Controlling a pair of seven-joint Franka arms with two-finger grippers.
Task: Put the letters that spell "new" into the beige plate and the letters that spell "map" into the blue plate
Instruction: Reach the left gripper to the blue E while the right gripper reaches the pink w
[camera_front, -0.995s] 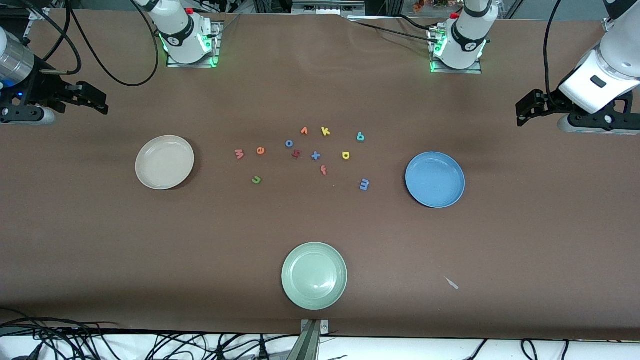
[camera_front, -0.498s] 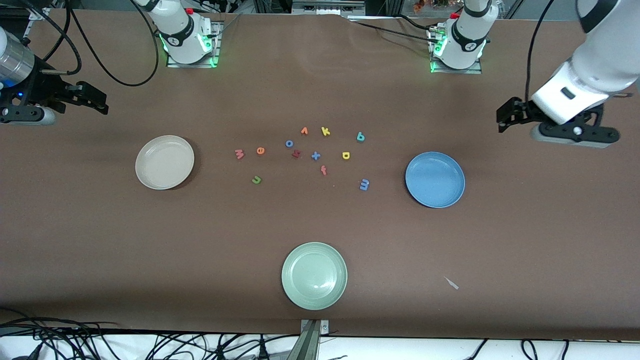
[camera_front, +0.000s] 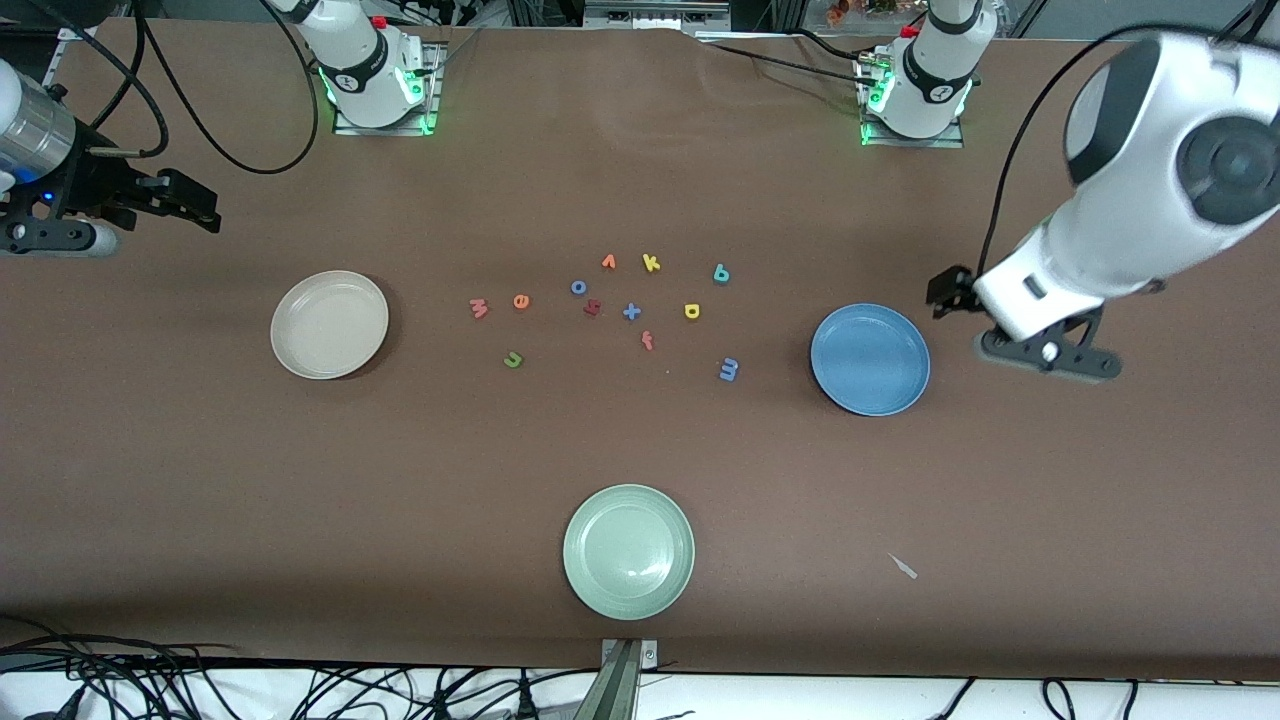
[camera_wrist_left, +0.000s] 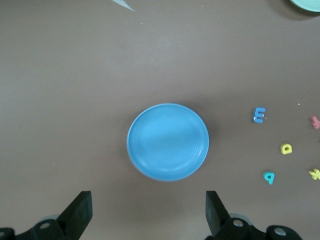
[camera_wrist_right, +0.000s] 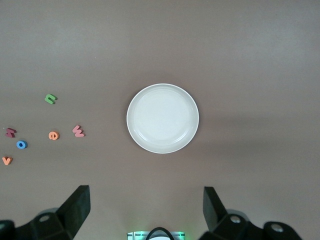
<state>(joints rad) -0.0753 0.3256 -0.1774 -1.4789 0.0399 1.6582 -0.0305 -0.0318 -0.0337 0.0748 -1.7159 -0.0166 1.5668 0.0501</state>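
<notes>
The beige plate (camera_front: 329, 324) lies toward the right arm's end, the blue plate (camera_front: 870, 359) toward the left arm's end. Between them lie loose foam letters: pinkish-red w (camera_front: 478, 308), orange e (camera_front: 521, 301), green n (camera_front: 513, 359), blue m (camera_front: 729, 369), yellow a (camera_front: 691, 311), teal p (camera_front: 721, 273). My left gripper (camera_wrist_left: 148, 212) hangs open and empty in the air beside the blue plate (camera_wrist_left: 167, 142), over the table toward the left arm's end. My right gripper (camera_wrist_right: 145, 210) hangs open and empty above the table, off the beige plate (camera_wrist_right: 162, 118) toward the right arm's end.
Other letters sit in the same cluster: blue o (camera_front: 578, 287), orange v (camera_front: 608, 262), yellow k (camera_front: 651, 263), dark red h (camera_front: 592, 308), blue x (camera_front: 631, 312), red f (camera_front: 647, 341). A pale green plate (camera_front: 628, 551) lies nearest the front camera. A small white scrap (camera_front: 903, 566) lies nearby.
The left arm has swung in from the table's end and come to hang beside the blue plate, gripper still open. The right gripper has barely shifted.
</notes>
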